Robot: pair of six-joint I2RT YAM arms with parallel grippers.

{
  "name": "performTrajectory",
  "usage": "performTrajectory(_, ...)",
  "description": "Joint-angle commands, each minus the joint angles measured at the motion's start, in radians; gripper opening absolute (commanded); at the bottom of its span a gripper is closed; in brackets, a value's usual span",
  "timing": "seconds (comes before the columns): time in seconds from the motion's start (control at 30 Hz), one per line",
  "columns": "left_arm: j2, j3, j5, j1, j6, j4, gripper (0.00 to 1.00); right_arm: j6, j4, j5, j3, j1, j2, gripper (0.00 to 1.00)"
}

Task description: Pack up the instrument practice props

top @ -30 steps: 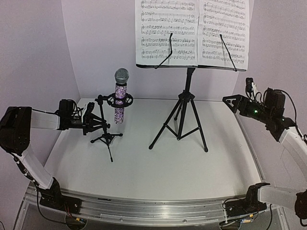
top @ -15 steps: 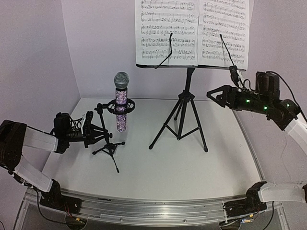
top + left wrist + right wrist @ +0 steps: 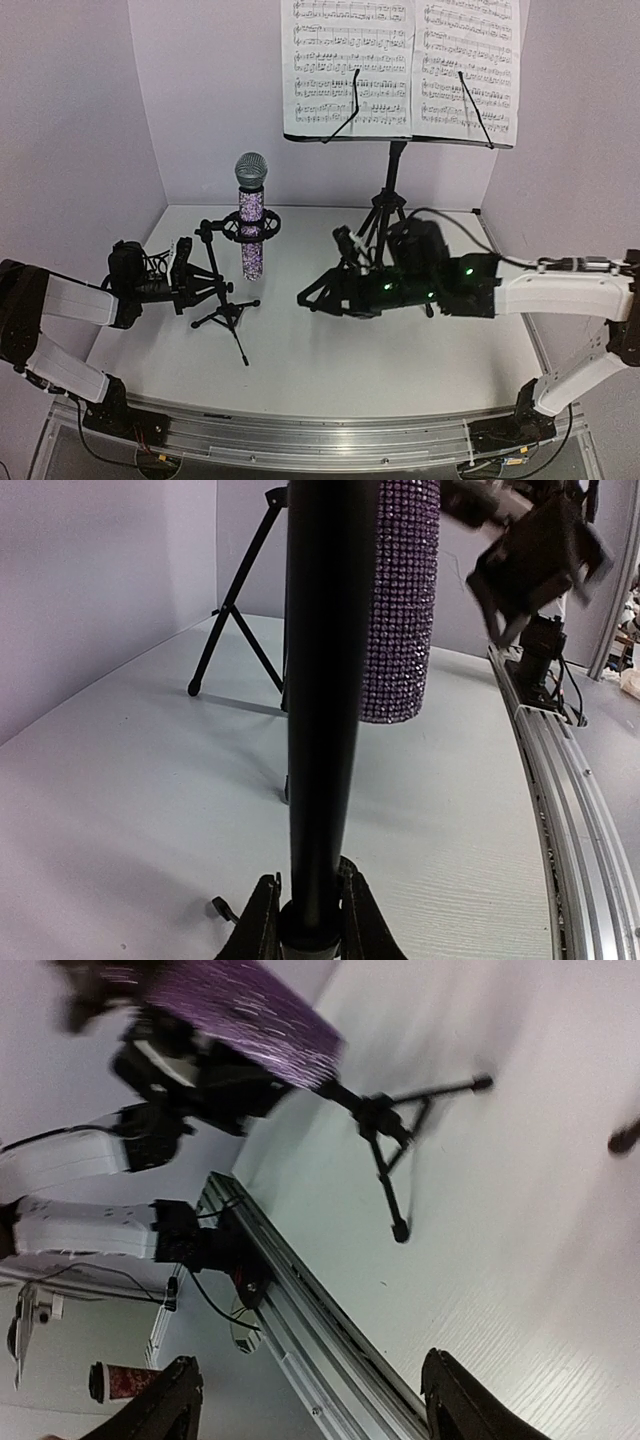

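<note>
At the left side of the white table [image 3: 330, 370], the left gripper [image 3: 200, 278] is clamped sideways on the thin pole of the small black tripod mic stand [image 3: 228, 310]. The left wrist view shows its fingers [image 3: 262, 920] pressed against either side of the pole. The stand is near the table's left edge, and the pictures do not settle whether all three of its feet touch the surface. Just right of the gripper, the glittery purple microphone [image 3: 251, 235] stands upright in the stand's ring-shaped clip, silver mesh head on top, lower end hanging free above the table. Right of the microphone, near the middle of the table, the right gripper [image 3: 306, 297] is moving fast, well above the surface, with its two fingers [image 3: 175, 1400] spread wide and nothing between them. It points toward the mic stand but is apart from it, and its own wrist view is blurred. The right arm [image 3: 560, 290] reaches in from the right side and passes in front of the legs of the tall black music stand [image 3: 397, 170], which stands upright at the back of the table, toward the right. Two white sheet-music pages [image 3: 350, 65] rest side by side on its desk, each held by a thin black wire arm, against the pale purple wall [image 3: 200, 100].
</note>
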Motion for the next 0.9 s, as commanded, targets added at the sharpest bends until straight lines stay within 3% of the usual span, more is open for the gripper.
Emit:
performTrajectory(0.0, 0.015, 0.046, 0.077, -0.004, 0.015, -0.017, 0.00, 0.230, 0.355, -0.042, 0.016, 0.018, 0.207, 0.72)
performTrajectory(0.17, 0.028, 0.058, 0.100, -0.003, 0.040, -0.030, 0.00, 0.244, 0.414, -0.024, 0.109, 0.032, 0.362, 0.73)
performTrajectory(0.37, 0.032, 0.079, 0.118, -0.015, 0.084, -0.091, 0.00, 0.418, 0.670, 0.010, 0.133, 0.033, 0.560, 0.68)
performTrajectory(0.67, 0.052, 0.123, 0.088, -0.033, 0.118, -0.174, 0.00, 0.581, 0.922, 0.048, 0.251, 0.032, 0.778, 0.62)
performTrajectory(0.87, 0.061, 0.205, -0.008, -0.032, 0.171, -0.414, 0.00, 0.602, 0.957, 0.027, 0.324, 0.032, 0.836, 0.60)
